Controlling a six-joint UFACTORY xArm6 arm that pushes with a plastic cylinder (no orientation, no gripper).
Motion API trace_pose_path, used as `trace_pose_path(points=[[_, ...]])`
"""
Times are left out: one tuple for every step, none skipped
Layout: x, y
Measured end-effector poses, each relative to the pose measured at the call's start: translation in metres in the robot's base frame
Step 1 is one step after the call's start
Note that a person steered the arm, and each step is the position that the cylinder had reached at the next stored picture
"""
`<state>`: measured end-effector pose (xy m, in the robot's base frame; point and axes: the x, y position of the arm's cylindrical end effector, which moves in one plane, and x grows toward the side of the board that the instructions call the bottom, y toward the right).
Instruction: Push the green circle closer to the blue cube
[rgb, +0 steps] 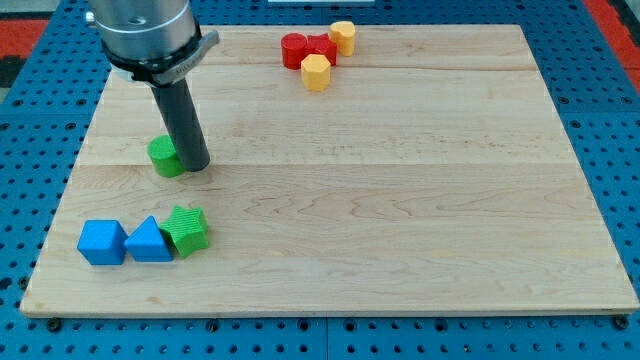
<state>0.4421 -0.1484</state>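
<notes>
On the wooden desk (400, 200), towards the view's left, the green circle (163, 156) lies flat, round, with no long axis to speak of. My tip (194, 164) touches its right side; the rod has no gripper, so it holds nothing. Well below sits the blue cube (102, 242), beside a blue triangular block (149, 242) and a green star-shaped block (186, 229)

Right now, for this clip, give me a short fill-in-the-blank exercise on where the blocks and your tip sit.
1. My tip rests against the view's right side of the ____ circle.
2. The blue cube sits near the board's bottom-____ corner.
3. Beside the blue triangular block lies a ____ star.

Missing words: green; left; green
</notes>
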Motion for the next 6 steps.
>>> trace_pose_path(points=[[-0.032,0.005],[-0.06,-0.007],[-0.017,-0.028],[0.031,-0.055],[0.025,-0.062],[0.023,-0.061]])
